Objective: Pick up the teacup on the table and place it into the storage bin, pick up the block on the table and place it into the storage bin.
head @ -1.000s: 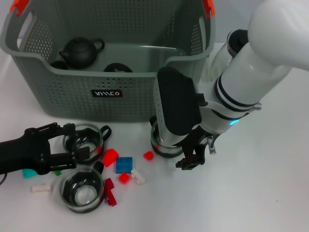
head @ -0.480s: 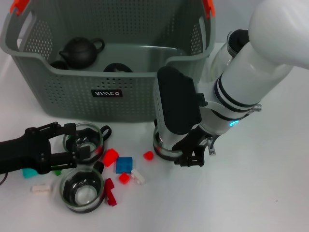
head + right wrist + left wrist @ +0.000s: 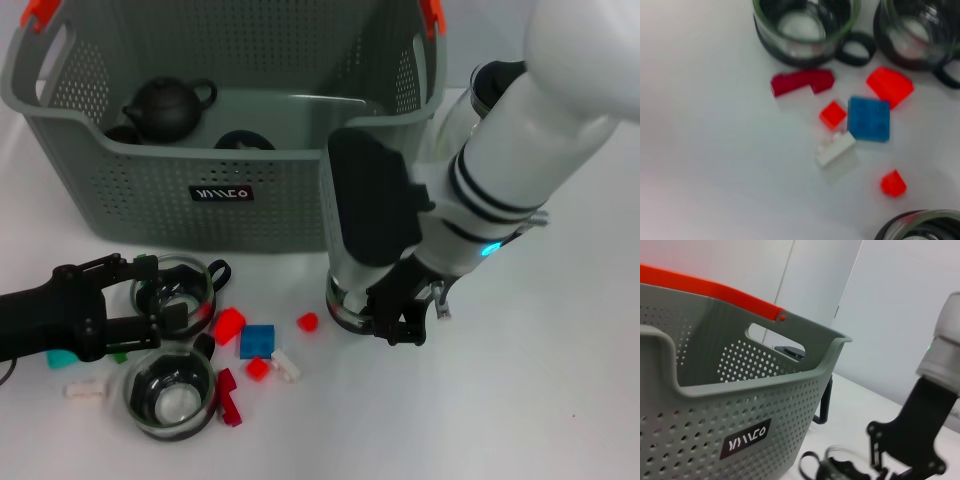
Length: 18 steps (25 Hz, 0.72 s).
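Observation:
The grey storage bin (image 3: pixel 220 190) stands at the back, and its wall fills the left wrist view (image 3: pixel 740 405). Three glass teacups stand in front of it. My left gripper (image 3: pixel 160 290) is open, held in the air above one teacup (image 3: pixel 185 285). A second teacup (image 3: pixel 170 392) stands just in front of it. My right gripper (image 3: pixel 398 325) is low at the right side of the third teacup (image 3: pixel 342 308) and is nearly closed. Loose blocks lie between the cups: red (image 3: pixel 228 325), blue (image 3: pixel 257 340), white (image 3: pixel 285 365).
A black teapot (image 3: pixel 168 105) and dark cups sit inside the bin. A glass teapot (image 3: pixel 480 95) stands behind my right arm. More small blocks lie around: red (image 3: pixel 307 321), dark red (image 3: pixel 228 397), teal (image 3: pixel 62 357). The right wrist view shows the blue block (image 3: pixel 868 118) and the red block (image 3: pixel 890 86).
My right gripper has nearly closed at the third teacup. The left arm and two of the cups have not moved; the third teacup has shifted slightly right.

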Tool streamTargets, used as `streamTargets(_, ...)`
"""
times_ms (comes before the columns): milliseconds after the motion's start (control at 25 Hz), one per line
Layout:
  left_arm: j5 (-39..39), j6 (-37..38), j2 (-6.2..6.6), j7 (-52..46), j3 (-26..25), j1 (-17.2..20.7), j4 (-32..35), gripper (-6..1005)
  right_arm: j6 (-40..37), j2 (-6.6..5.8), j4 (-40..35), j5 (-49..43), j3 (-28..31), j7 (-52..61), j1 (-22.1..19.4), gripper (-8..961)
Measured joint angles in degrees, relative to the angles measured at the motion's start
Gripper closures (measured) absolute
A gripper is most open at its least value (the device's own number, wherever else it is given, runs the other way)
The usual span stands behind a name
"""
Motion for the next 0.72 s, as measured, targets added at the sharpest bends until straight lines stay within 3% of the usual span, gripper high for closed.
streamTargets(200,0.00,0.03,-0.01,-0.05,0.00,0.08,0.00,97,-14.22,-0.14,-10.16,0.23,9.12,3.01,-0.77,896)
streamTargets(440,0.00,-0.06,0.00,0.04,0.00,-0.28,0.00,97,-30.62,-0.24,-19.09,6.13,29.11,10.80,2.66,897)
streamTargets(560,0.00,-0.14,0.00,0.06,0.00,-0.58,0.00,97,-31.51,-0.30,-22.03,11.14,38.05,11.44,3.73,897)
streamTargets(720,0.01,-0.14,-0.10,0.08,0.00,-0.64,0.01,97,-21.52,-0.63,-23.99,14.09,43.60,11.50,3.17,897)
